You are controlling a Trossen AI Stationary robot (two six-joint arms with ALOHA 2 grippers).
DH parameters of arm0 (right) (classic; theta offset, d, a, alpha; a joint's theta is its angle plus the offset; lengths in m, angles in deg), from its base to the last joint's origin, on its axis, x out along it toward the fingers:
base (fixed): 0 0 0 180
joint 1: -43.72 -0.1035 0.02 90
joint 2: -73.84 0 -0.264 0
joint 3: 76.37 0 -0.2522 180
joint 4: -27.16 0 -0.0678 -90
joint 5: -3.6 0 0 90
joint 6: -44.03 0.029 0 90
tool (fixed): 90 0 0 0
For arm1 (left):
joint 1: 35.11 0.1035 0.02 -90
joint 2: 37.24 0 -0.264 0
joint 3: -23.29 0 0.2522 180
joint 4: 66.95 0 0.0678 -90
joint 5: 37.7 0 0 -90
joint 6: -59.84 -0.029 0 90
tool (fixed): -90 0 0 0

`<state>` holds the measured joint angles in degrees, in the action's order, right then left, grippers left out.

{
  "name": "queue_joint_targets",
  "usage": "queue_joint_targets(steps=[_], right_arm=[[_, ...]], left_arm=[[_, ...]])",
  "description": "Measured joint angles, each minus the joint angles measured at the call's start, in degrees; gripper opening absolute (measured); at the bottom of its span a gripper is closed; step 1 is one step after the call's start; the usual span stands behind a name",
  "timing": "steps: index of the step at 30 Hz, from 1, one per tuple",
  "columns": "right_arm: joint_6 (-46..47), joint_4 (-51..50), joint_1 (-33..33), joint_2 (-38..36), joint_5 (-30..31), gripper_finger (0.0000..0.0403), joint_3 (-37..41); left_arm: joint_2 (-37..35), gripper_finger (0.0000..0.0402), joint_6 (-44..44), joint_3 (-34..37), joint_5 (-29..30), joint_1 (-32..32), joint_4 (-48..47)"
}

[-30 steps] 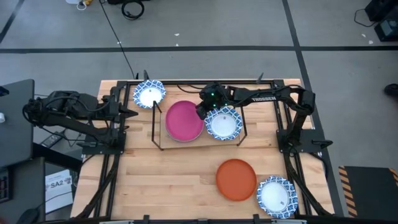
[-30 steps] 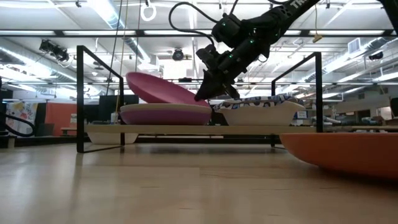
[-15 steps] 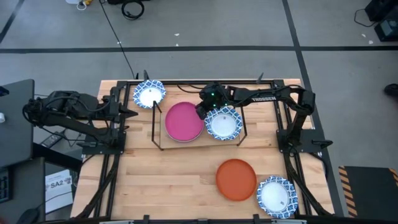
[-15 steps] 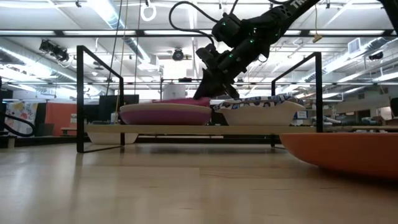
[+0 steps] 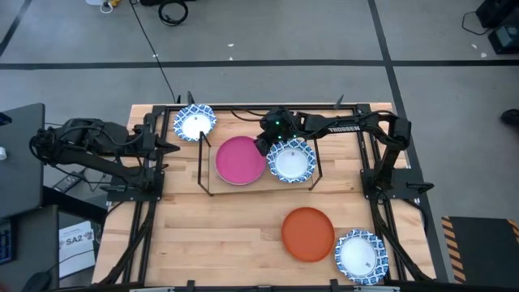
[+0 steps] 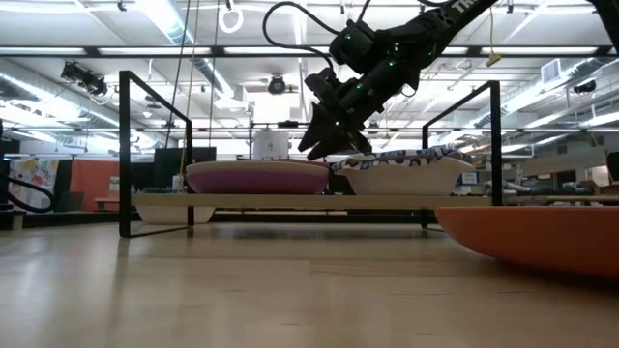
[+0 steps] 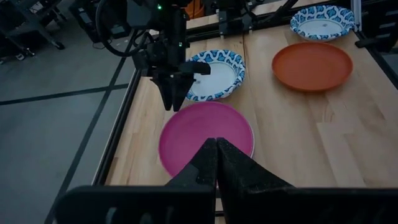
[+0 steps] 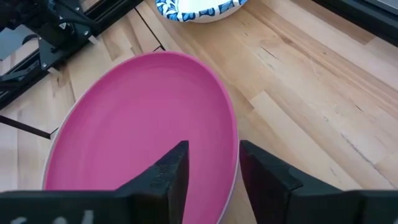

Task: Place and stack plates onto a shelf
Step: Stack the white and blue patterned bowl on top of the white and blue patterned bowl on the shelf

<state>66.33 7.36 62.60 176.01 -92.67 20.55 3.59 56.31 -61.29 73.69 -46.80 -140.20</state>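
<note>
A magenta plate point(image 5: 240, 158) lies flat on a purple plate point(image 6: 256, 180) on the left half of the shelf point(image 6: 290, 201). Beside it on the shelf's right rests a blue-and-white plate point(image 5: 291, 161). My right gripper point(image 8: 213, 152) hovers open over the magenta plate's far right rim, one finger above the plate's inside and one outside it, both clear of it. My left gripper point(image 7: 215, 146) is shut with nothing in it, at the table's left edge and pointing toward the shelf.
A blue-and-white plate point(image 5: 195, 123) lies on the table beyond the shelf's left end. An orange plate point(image 5: 308, 234) and another blue-and-white plate point(image 5: 362, 255) lie near the front right. Bare wood stretches across the front left. The shelf's black rods point(image 6: 125, 155) stand upright.
My right gripper has opened and let go of the magenta plate. The plate, a second ago tilted with one side raised high, has dropped flat onto the purple plate on the shelf. The gripper itself has stayed over the plate's rim.
</note>
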Motion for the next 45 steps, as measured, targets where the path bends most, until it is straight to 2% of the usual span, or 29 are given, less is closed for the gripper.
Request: queue_joint_targets(steps=[3, 6, 11, 13, 17, 23, 27, 35, 40, 45], right_arm=[[0.0, -0.01, 0.39, -0.04, -0.47, 0.0151, 0.01], [0.0, -0.13, 1.55, -0.83, -4.78, 0.0149, 0.07], [-0.75, -0.1, 3.43, -4.31, -12.76, 0.015, 0.07], [-2.78, -0.12, 3.64, -6.4, -13.16, 0.015, 0.07], [-6.16, -0.05, 3.65, -10.98, -13.0, 0.0149, 0.07], [-6.45, 0.01, 3.62, -17.76, -12.92, 0.015, 0.07], [-6.45, 0.02, 3.53, -21.14, -12.87, 0.0149, 0.07], [-6.51, -0.12, 2.33, -23.96, -12.87, 0.0149, 0.07], [-9.27, -1.67, 1.01, -25.07, -12.87, 0.015, 0.07], [-9.44, -2.8, 0.61, -26.2, -12.9, 0.0149, 0.07]], left_arm=[[0.0, 0.0007, 0.0, 0.0, 0.0, 0.0, 0.02], [0.0, 0.0007, 0.02, 0.0, 1.34, -0.04, 0.12], [0.02, 0.0007, 2.97, 0.0, 11.43, 0.0, 1.67], [0.02, 0.0007, 3.32, 0.0, 14.3, 0.03, 2.1], [0.02, 0.0007, 3.52, 0.0, 16.08, 0.88, 2.67], [1.05, 0.0007, 4.39, 0.0, 16.43, 8.77, 2.88], [2.46, 0.0007, 2.03, 0.0, 12.32, 16.77, 2.89], [8.84, 0.0006, -6.06, 0.0, -3.49, 37.1, 2.04], [14.59, 0.0006, -12.33, 0.0, -12.03, 50.19, -2.1], [20.63, 0.0006, -20.67, 0.0, -14.25, 60.73, -6.66]])
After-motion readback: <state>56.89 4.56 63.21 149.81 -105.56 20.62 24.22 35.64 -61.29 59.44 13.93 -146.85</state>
